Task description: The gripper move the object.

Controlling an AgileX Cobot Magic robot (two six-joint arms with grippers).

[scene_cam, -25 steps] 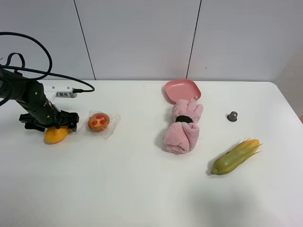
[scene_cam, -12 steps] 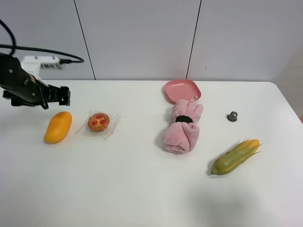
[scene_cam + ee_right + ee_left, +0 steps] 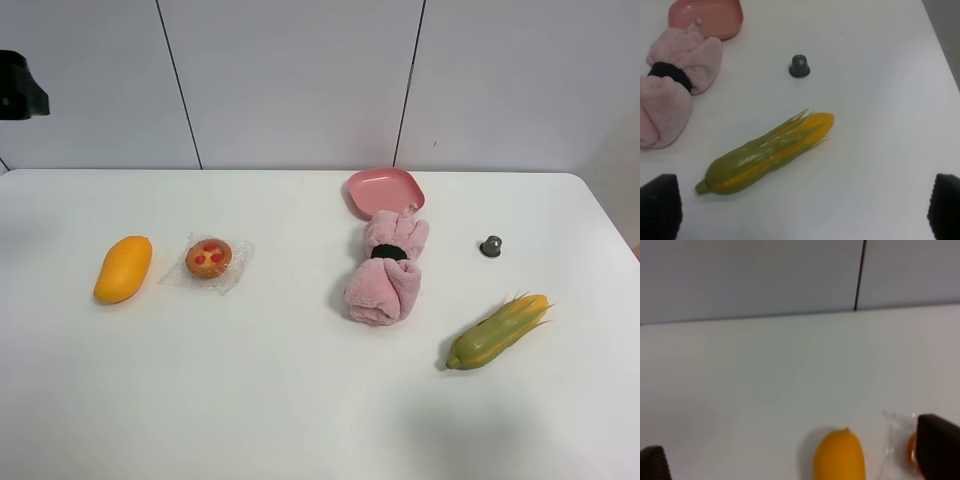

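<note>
We log the mango (image 3: 123,268) lying free on the white table (image 3: 300,400), on its left side in the high view, long axis tilted a little. Nothing touches it. Just beside it, toward the table's middle, sits the wrapped pastry (image 3: 209,258) with red spots, in its clear plastic; the two are near each other but we see a strip of bare table between them.

The left gripper (image 3: 800,460) is up and away from the table: in the high view only a dark piece of that arm (image 3: 20,87) shows at the upper left edge, against the wall. From its wrist camera we see two dark fingertips (image 3: 939,450) at the frame's corners, set wide apart with nothing between them, so we record the claw as spread. The same view shows the mango (image 3: 840,456) below, with the edge of the pastry's wrapper (image 3: 897,440) next to it.

The right gripper (image 3: 805,210) does not appear in the high view. Its wrist camera shows two dark fingertips (image 3: 660,205) far apart with nothing between them; spread as well. Beneath it lies the corn cob (image 3: 765,152), green husk with yellow tip, flat on the table. Near it stands a small dark cap-like thing (image 3: 800,66); we cannot tell what it is.

Mid-table: a rolled pink towel (image 3: 385,268) bound with a dark band, one end touching a pink plate (image 3: 385,188) behind it. The corn (image 3: 497,332) lies well apart from the mango, on the opposite side.
</note>
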